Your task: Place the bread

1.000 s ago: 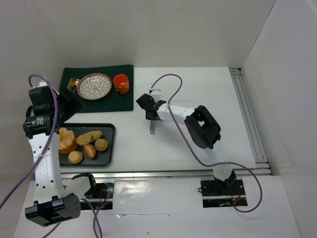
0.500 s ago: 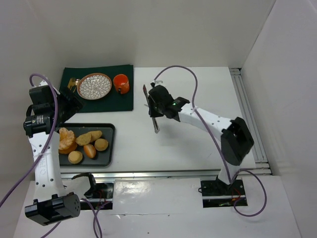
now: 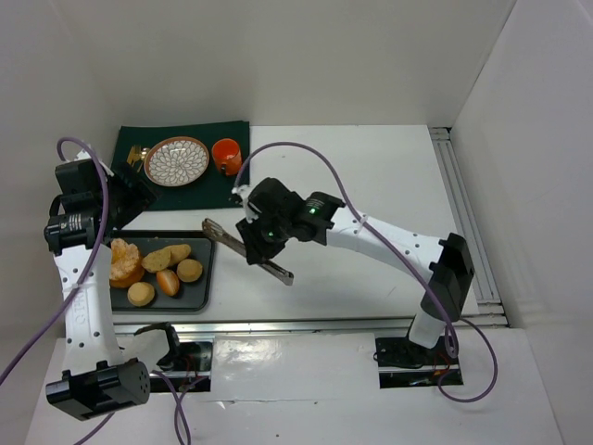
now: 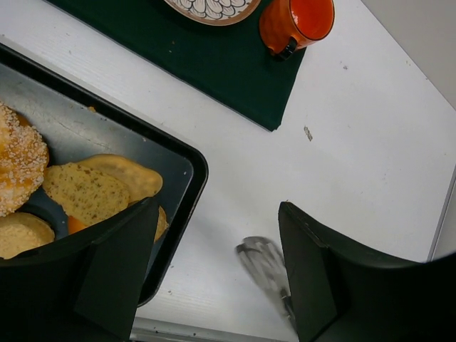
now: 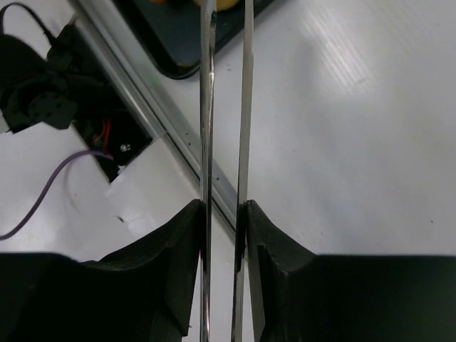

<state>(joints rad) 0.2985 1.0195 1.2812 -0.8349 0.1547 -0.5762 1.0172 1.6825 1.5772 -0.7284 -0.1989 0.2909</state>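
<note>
The bread (image 3: 167, 257) lies as several rolls in a dark tray (image 3: 209, 243) at the left: a sesame-topped bun (image 4: 18, 160), an oval golden roll (image 4: 89, 192) and small round buns. My right gripper (image 3: 265, 237) is shut on a pair of metal tongs (image 3: 222, 234), whose two arms (image 5: 207, 107) run straight out between its fingers (image 5: 274, 249). The tongs' tip reaches the tray's right rim. My left gripper (image 4: 219, 214) hangs open and empty above the tray's back edge, and the tongs' tip (image 4: 267, 263) shows blurred below it.
A green cloth (image 3: 222, 185) at the back left carries a patterned plate (image 3: 176, 160), an orange cup (image 3: 227, 156) and some cutlery. A metal rail (image 3: 352, 324) runs along the table's near edge, with wiring (image 5: 50, 100) beyond it.
My right arm has swung left and nearer with the tongs, from mid-table to the tray's right rim. The left arm has not moved.
</note>
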